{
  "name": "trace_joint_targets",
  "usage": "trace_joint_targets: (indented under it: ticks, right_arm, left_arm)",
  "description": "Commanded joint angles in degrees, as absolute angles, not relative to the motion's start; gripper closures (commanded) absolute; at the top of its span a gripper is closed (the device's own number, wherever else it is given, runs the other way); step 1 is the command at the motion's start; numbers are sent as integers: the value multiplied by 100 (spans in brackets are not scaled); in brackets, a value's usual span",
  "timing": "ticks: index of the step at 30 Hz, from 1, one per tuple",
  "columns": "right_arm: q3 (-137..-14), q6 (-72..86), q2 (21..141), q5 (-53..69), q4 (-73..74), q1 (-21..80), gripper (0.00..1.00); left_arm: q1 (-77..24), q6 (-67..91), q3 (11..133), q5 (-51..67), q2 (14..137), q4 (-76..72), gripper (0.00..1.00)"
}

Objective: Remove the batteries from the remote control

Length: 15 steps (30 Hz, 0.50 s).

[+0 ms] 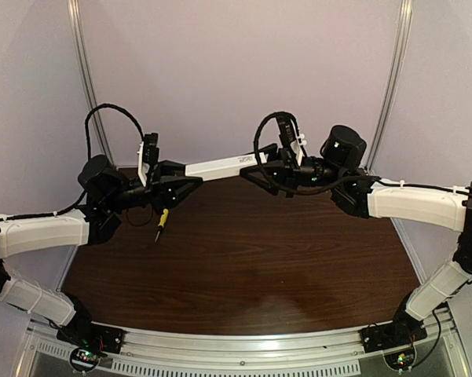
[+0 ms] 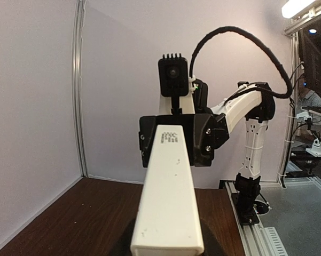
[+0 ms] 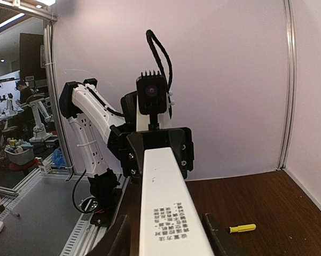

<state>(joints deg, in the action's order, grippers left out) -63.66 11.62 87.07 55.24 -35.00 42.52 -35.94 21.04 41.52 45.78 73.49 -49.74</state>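
Item: remote (image 1: 220, 166). You are looking at a white bar that both arms are holding in the air above the far part of the brown table (image 1: 251, 259), running nearly level between them.

Top view: you are seeing the left gripper (image 1: 182, 174) clamping the bar's left end and the right gripper (image 1: 261, 166) clamping its right end. The screwdriver (image 1: 162, 221) is lying on the table below the left gripper, well apart from the bar. Only here are both arms and the whole span showing together.

Left wrist view: the bar (image 2: 168, 202) is running straight away from the lens into the right gripper (image 2: 176, 140), whose black jaws are closing on its far end. A small grey mark is sitting near that far end. This view is not showing the screwdriver, and the left gripper's own fingers are partly showing at the bottom edge.

Right wrist view: the bar (image 3: 168, 208) is passing between this gripper's own dark fingers (image 3: 115, 240) and reaching the left gripper (image 3: 157, 149) at the far end. Printed text is showing on the near face. The screwdriver (image 3: 242, 228) is lying on the table to the right.

Jaws: both pairs are standing narrow, pressing on the bar's sides.

Batteries: none are showing in any view; you are probably seeing closed faces of the bar, though its underside is hidden.
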Motion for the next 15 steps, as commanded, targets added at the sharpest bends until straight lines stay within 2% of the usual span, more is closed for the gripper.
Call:
trace_joint_targets:
  ticks: [1, 6, 15]
  right_arm:
    - [-6539, 1205, 8791, 5545, -3641, 4280, 53]
    - [-6521, 1135, 8769, 5528, -3577, 4280, 47]
    - [-6583, 1105, 8788, 5567, -3563, 4280, 54]
  left_arm:
    - [-3560, 2140, 4087, 4471, 7193, -5391, 100]
    - [-3560, 2172, 4078, 4487, 7196, -5454, 100]
    - [-3560, 2175, 4077, 4513, 7211, -5459, 100]
